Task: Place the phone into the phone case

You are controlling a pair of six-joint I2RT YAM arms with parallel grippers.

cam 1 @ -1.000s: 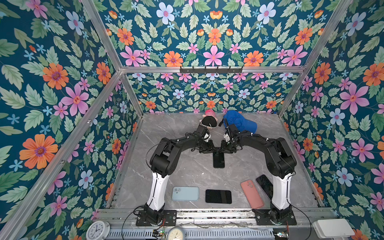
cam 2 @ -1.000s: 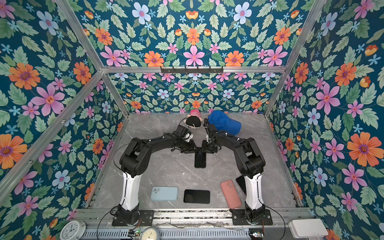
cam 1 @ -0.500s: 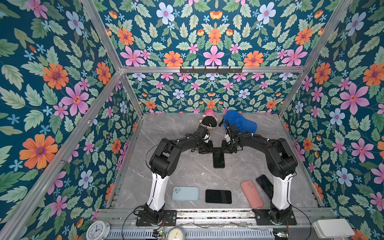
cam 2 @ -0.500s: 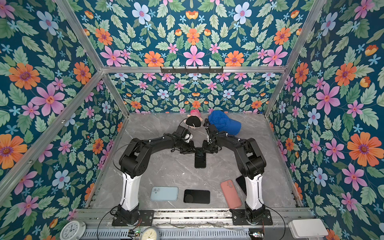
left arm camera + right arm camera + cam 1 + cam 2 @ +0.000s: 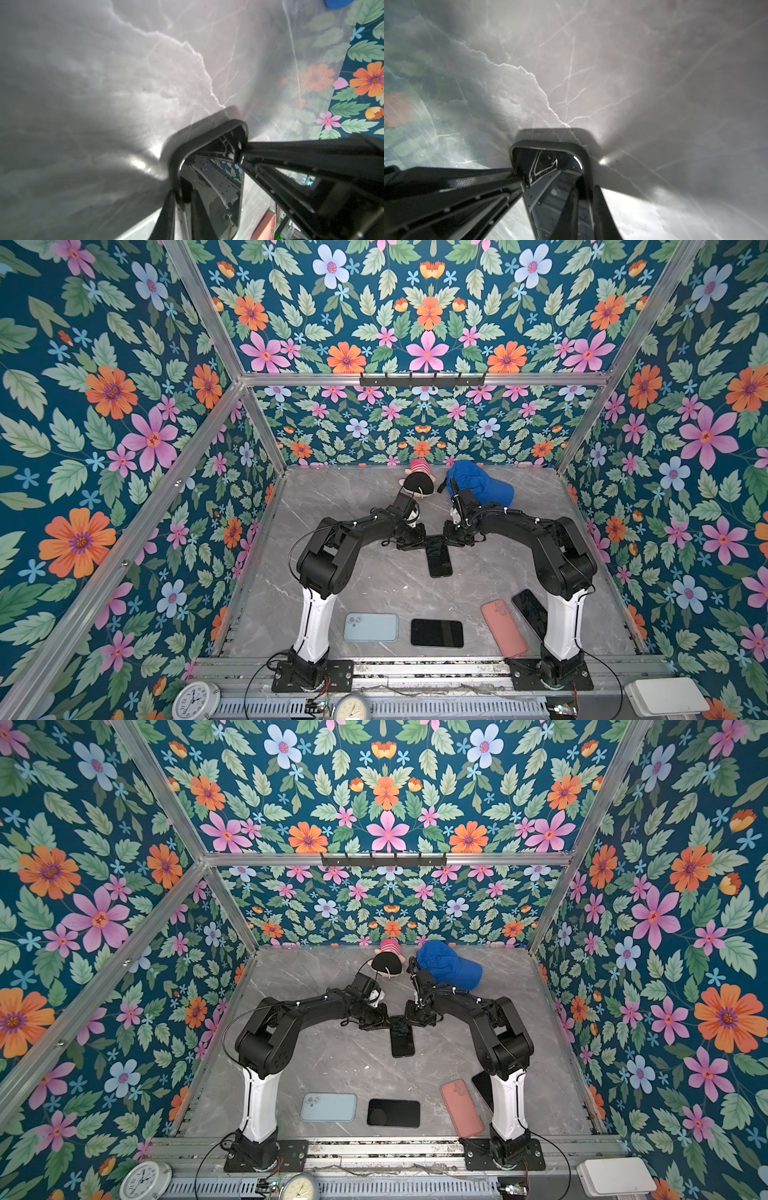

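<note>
jaws: pinched onto phone case [image 5: 174, 160] rim at far corners, by left gripper [image 5: 185, 196] and right gripper [image 5: 584, 194] | feel: probably light, rigid phone [image 5: 216, 199], slick glass, crackable | hold: side edges only, lol

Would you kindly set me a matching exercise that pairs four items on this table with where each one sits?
Items:
1. blue cap
2. light blue case
3. pink case
4. black cased phone

Places:
A. front right, lying at an angle
B. centre, gripped by the left tool and the right tool
C. front left, lying crosswise
D. at the back, beside the plush toy

Pairs: 1-D, 2-C, 3-A, 4-B.
</note>
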